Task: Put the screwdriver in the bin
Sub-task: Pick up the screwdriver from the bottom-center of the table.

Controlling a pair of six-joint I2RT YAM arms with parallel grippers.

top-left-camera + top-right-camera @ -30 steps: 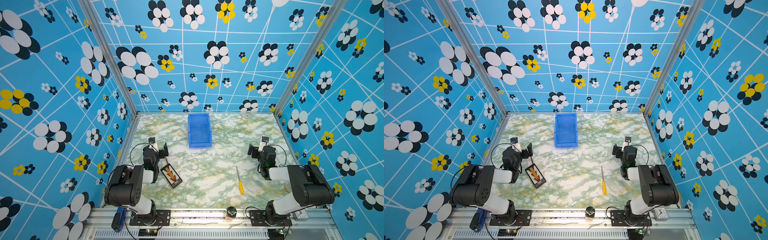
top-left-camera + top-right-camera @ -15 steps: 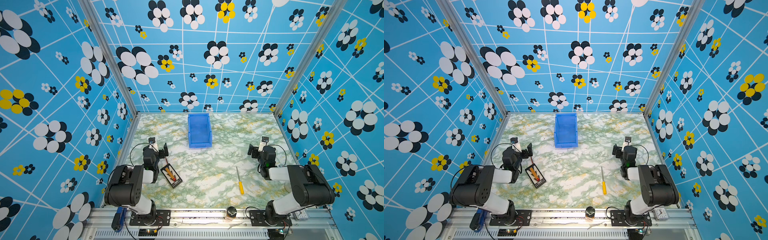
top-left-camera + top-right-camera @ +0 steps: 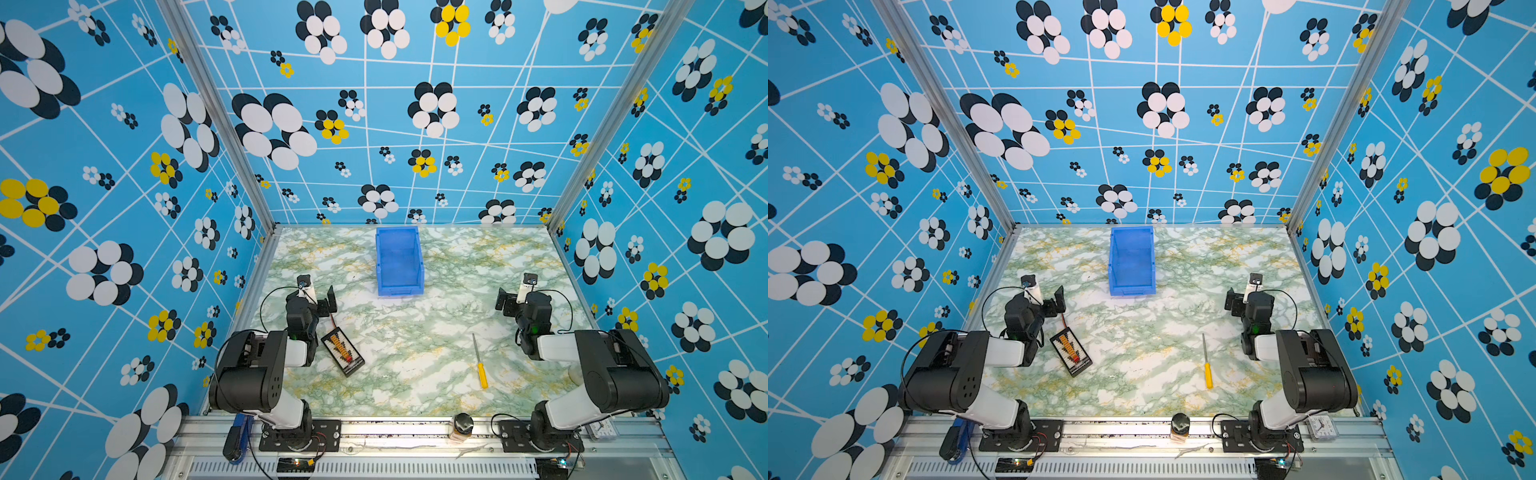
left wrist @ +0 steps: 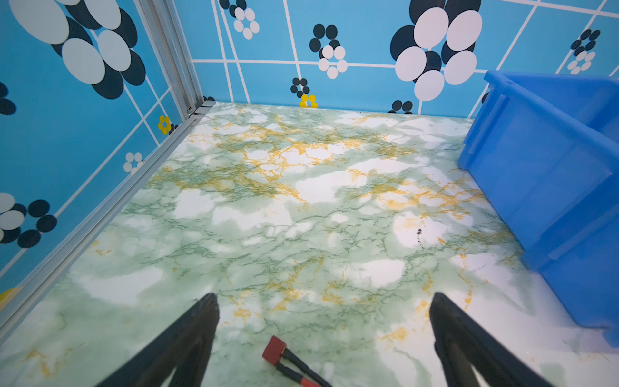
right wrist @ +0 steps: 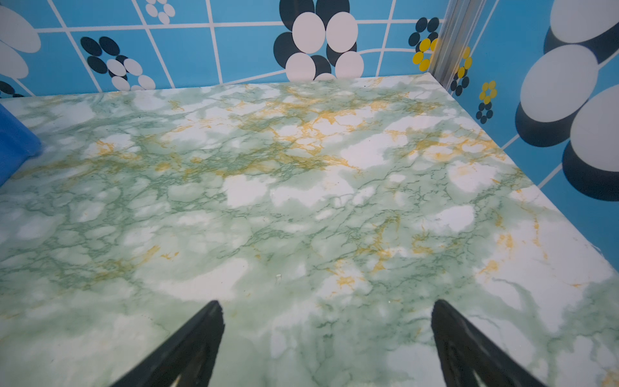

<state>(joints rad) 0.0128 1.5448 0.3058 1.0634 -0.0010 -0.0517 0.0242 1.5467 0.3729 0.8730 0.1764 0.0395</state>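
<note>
The screwdriver (image 3: 479,362) (image 3: 1206,365), with a yellow handle and a thin grey shaft, lies flat on the marble table at the front right in both top views. It shows in neither wrist view. The blue bin (image 3: 379,259) (image 3: 1111,262) stands at the back centre with nothing visible inside; the left wrist view shows its side wall (image 4: 542,174) and the right wrist view only a corner (image 5: 13,147). My right gripper (image 3: 516,291) (image 3: 1243,290) (image 5: 327,304) is open over bare table, behind the screwdriver and to its right. My left gripper (image 3: 319,291) (image 3: 1045,291) (image 4: 323,298) is open and holds nothing.
A black board with red wires (image 3: 343,351) (image 3: 1071,351) lies by the left arm, its red connector (image 4: 274,348) on the table below the left jaws. A small dark-lidded jar (image 3: 462,426) sits on the front rail. Patterned walls enclose three sides.
</note>
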